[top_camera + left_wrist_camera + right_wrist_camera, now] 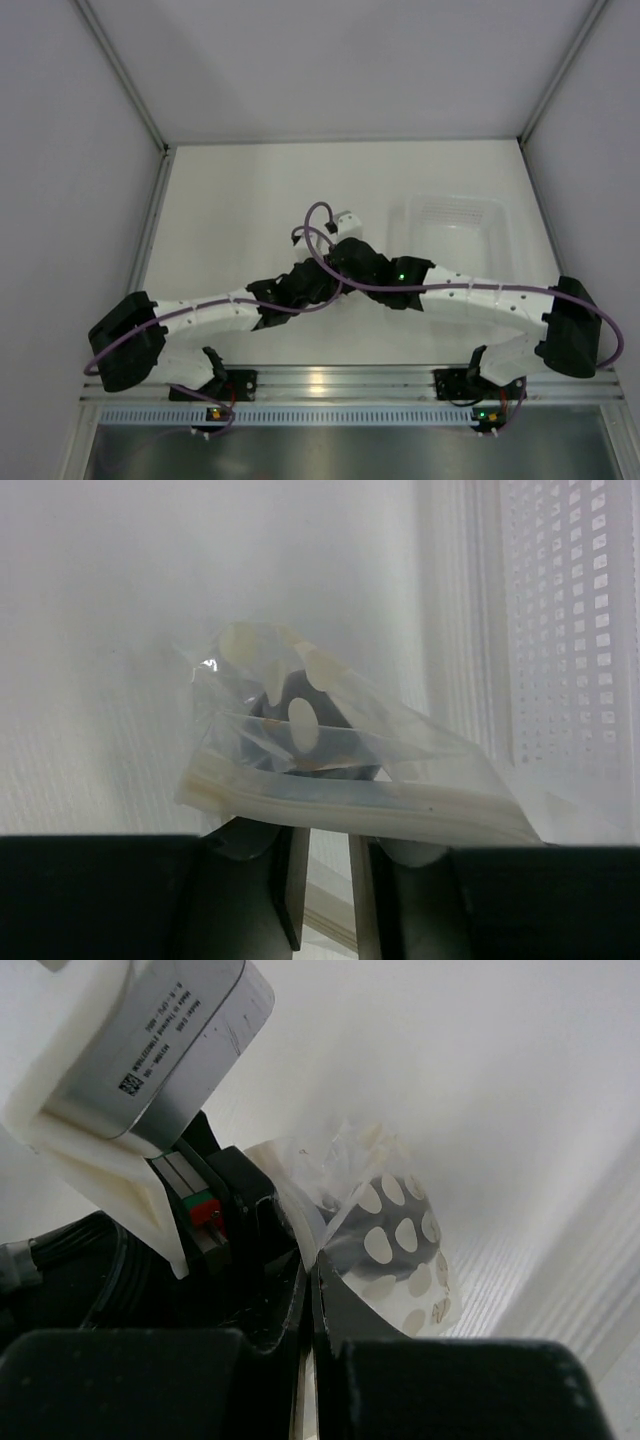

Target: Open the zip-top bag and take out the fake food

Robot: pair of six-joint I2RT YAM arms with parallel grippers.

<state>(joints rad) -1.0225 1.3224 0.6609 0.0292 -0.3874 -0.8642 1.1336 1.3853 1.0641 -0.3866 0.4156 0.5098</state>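
Right end effector (309, 1275) fills the bottom of its own view, black fingers pressed together, and the bag (385, 1215) rises straight off their tips: clamped on the film. Left end effector (327, 840) comes in from the other side, tip to tip with the right one above the tabletop (230, 220). Its fingers stand close with a slim gap, and the bag's thick zip edge lies across their tips; whether they pinch it, I cannot tell. Food (272, 718) sits inside the bag, a dark lump behind white spots, just beyond both sets of tips. Tub (560, 630) stands beyond and to the right of the left end effector, apart from the bag.
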